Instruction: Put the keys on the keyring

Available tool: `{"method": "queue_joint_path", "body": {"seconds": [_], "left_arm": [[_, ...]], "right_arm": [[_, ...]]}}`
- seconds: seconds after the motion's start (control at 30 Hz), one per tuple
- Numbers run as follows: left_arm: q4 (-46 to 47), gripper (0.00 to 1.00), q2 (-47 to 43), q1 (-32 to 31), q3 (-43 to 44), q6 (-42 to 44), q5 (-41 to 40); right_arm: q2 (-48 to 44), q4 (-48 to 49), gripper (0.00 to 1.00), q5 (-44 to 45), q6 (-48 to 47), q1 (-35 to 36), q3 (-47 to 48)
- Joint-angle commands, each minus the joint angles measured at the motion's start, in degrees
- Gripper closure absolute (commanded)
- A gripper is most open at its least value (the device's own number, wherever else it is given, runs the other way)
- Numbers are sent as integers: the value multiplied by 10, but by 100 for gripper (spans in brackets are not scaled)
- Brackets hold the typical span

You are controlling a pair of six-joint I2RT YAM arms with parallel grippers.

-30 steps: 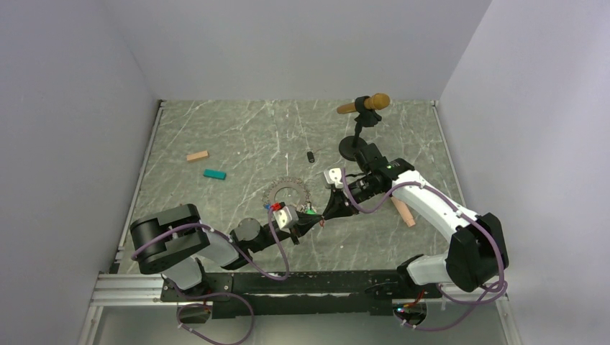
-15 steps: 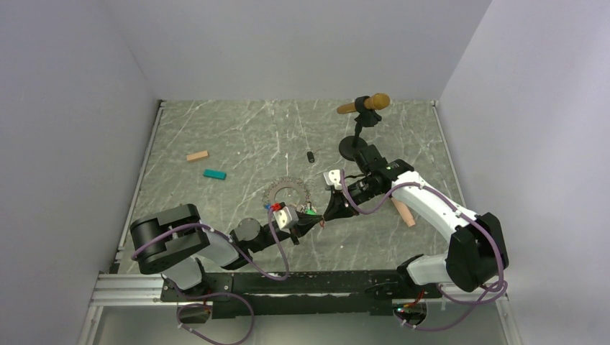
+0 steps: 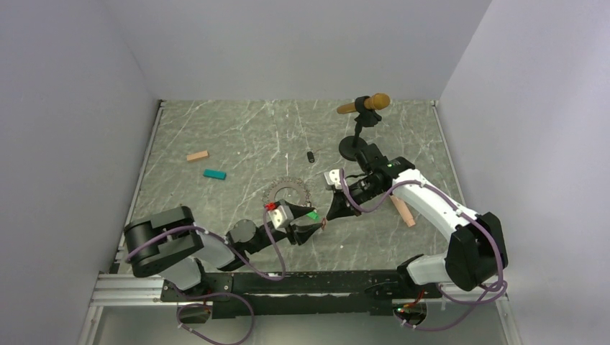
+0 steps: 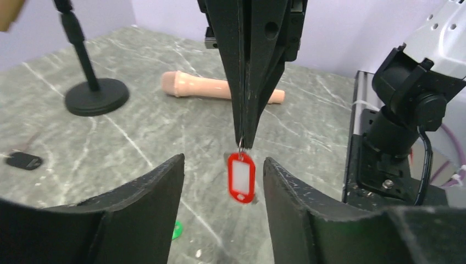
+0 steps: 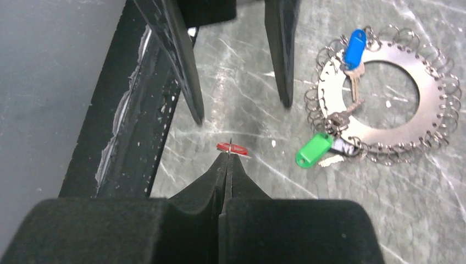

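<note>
Right gripper (image 5: 227,157) is pinched tight on the red-tagged key (image 4: 241,177), dangling it over the worktop (image 5: 231,60) between the wide-open left gripper (image 4: 222,165), while the keyring (image 5: 423,118) lies flat nearby with the blue-tagged key (image 5: 354,45) and green-tagged key (image 5: 313,149) at its rim.

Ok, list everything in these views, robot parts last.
red-tagged key: one, red, hanging from the right gripper.
keyring: one, grey metal, flat at table centre.
blue-tagged key: one, blue, on the keyring.
green-tagged key: one, green, at the keyring's edge.
standing microphone: one, tan, black stand, far right.
pink microphone: one, lying at right.
tan block: one, left.
teal block: one, beside it.
small black item: one, beyond the keyring.
table: one, grey marble.
left gripper: open, flanking the red tag.
right gripper: shut on the red-tagged key.
</note>
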Motion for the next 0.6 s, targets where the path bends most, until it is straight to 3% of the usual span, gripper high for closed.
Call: {"method": "queue_joint_path", "body": {"seconds": [0.0, 0.13, 0.4, 0.57], "left_arm": [[89, 34, -68, -2, -45, 4, -43], [-4, 27, -172, -3, -81, 11, -62], [-410, 16, -424, -2, -57, 24, -84], [-519, 12, -538, -2, -70, 16, -130]], "right_arm": [[1, -78, 100, 28, -44, -29, 40], [-27, -124, 100, 82, -62, -74, 24], [-146, -122, 100, 253, -45, -165, -66], [-145, -113, 100, 335, -17, -177, -87]]}}
